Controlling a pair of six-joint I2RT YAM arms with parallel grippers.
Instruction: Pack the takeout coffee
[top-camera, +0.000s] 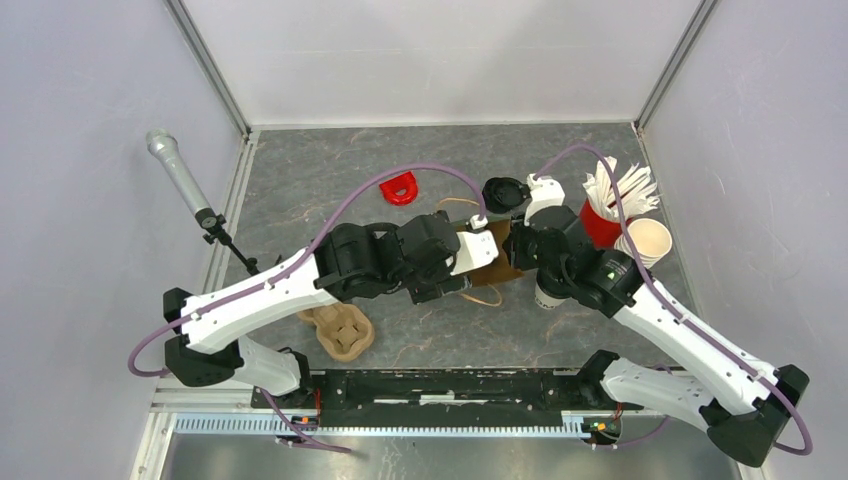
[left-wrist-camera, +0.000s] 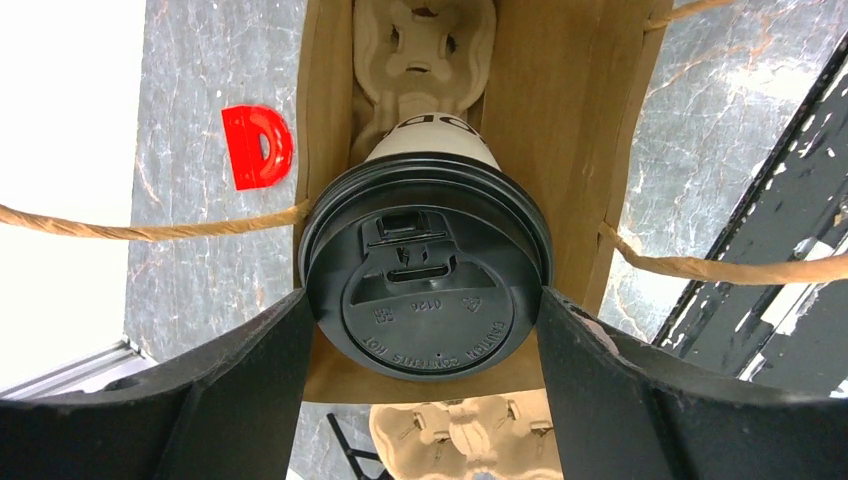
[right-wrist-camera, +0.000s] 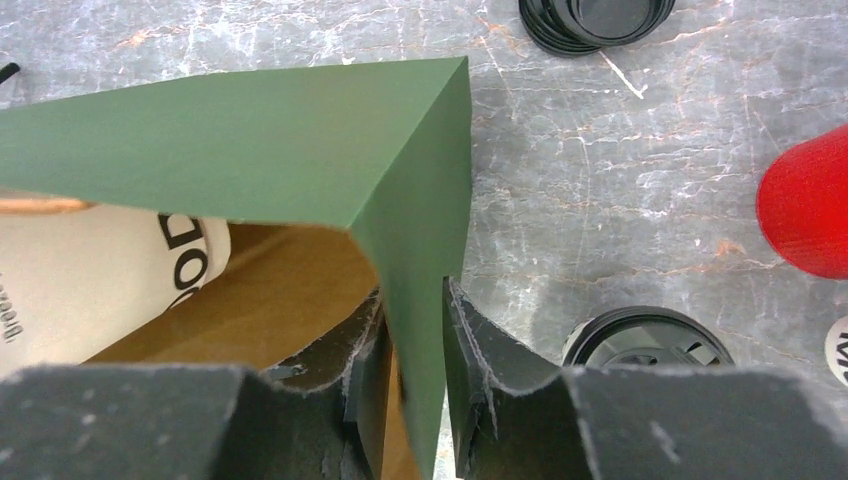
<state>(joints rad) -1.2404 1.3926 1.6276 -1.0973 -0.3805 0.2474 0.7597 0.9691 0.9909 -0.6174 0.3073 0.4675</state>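
A takeout coffee (left-wrist-camera: 425, 265), a cream cup under a black lid, hangs in the mouth of the paper bag (left-wrist-camera: 570, 120). My left gripper (left-wrist-camera: 422, 300) is shut on its lid, one finger on each side. A pulp tray (left-wrist-camera: 425, 40) lies in the bag under the cup. In the right wrist view the bag (right-wrist-camera: 250, 140) is green outside and brown inside, and the cup's side (right-wrist-camera: 90, 270) shows in it. My right gripper (right-wrist-camera: 412, 295) straddles the bag's corner wall with its jaws a little apart. A second lidded coffee (right-wrist-camera: 645, 340) stands just right of that gripper, also seen as a cup (top-camera: 548, 295) under the right arm.
A stack of black lids (top-camera: 505, 193) lies behind the bag. At the right stand a red cup of white sticks (top-camera: 600, 222) and cream cups without lids (top-camera: 648, 240). A spare pulp tray (top-camera: 340, 330) lies near the left arm's base. A red D-shaped piece (top-camera: 400, 188) lies behind the left arm, and a microphone (top-camera: 180, 175) sits farther left.
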